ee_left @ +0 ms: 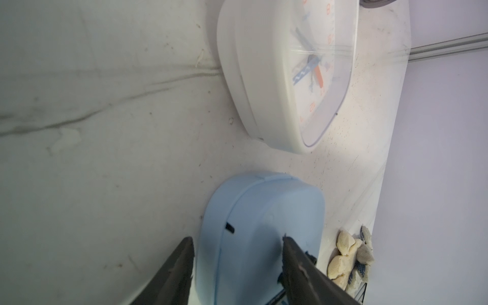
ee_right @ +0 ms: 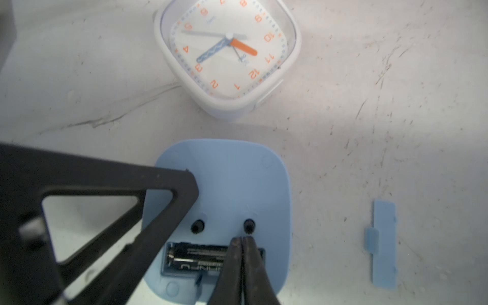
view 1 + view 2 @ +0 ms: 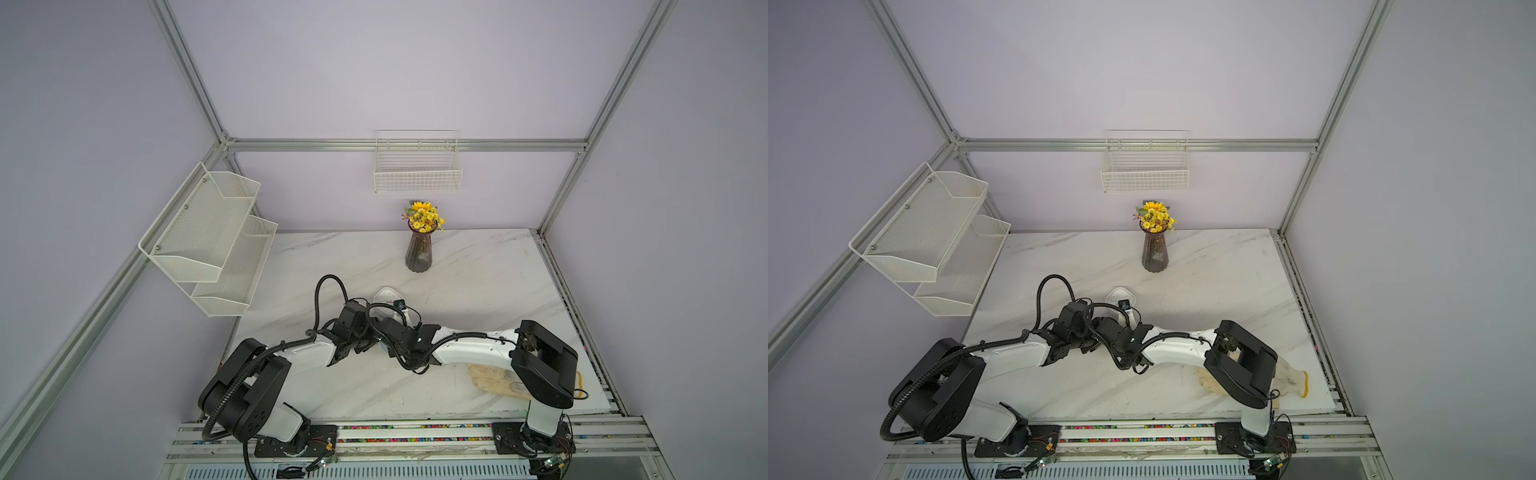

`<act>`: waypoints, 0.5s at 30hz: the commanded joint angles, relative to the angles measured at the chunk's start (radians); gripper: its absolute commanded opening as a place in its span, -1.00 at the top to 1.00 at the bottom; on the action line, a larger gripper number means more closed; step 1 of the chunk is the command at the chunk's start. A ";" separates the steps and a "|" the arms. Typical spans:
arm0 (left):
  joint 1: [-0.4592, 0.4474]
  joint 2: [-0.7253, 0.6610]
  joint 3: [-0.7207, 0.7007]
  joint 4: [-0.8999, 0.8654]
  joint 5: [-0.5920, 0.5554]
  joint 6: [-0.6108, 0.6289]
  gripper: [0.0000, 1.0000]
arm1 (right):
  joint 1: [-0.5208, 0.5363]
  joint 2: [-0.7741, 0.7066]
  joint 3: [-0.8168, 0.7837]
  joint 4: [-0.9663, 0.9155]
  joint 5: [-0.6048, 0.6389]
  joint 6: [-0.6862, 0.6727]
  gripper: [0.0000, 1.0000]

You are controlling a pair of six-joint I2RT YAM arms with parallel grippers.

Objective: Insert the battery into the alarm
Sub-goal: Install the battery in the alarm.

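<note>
both right fingers [image 2: 243, 241] pressed together over the battery [image 2: 196, 260], left straddling alarm [image 1: 253, 224].

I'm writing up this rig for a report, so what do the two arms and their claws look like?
Both arms have white link shells with chunky black joint housings, mounted on black base plates. Black ribbed cable conduit loops along the left arm and the right arm. The left claw and the right claw have slim matte black fingers; the left finger is an open triangular frame in the right wrist view.
</note>
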 commanded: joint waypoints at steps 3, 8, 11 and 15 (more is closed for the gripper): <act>0.005 -0.077 0.127 -0.130 -0.033 0.108 -0.20 | 0.012 -0.101 -0.023 -0.054 -0.061 -0.010 0.78; 0.040 -0.066 0.202 -0.177 -0.076 0.167 -0.21 | 0.012 -0.163 -0.080 -0.048 -0.118 0.018 0.77; 0.057 0.006 0.248 -0.177 -0.038 0.192 -0.11 | 0.012 -0.184 -0.137 0.021 -0.186 0.045 0.78; 0.060 0.085 0.292 -0.170 0.043 0.211 -0.02 | 0.012 -0.182 -0.194 0.072 -0.251 0.086 0.78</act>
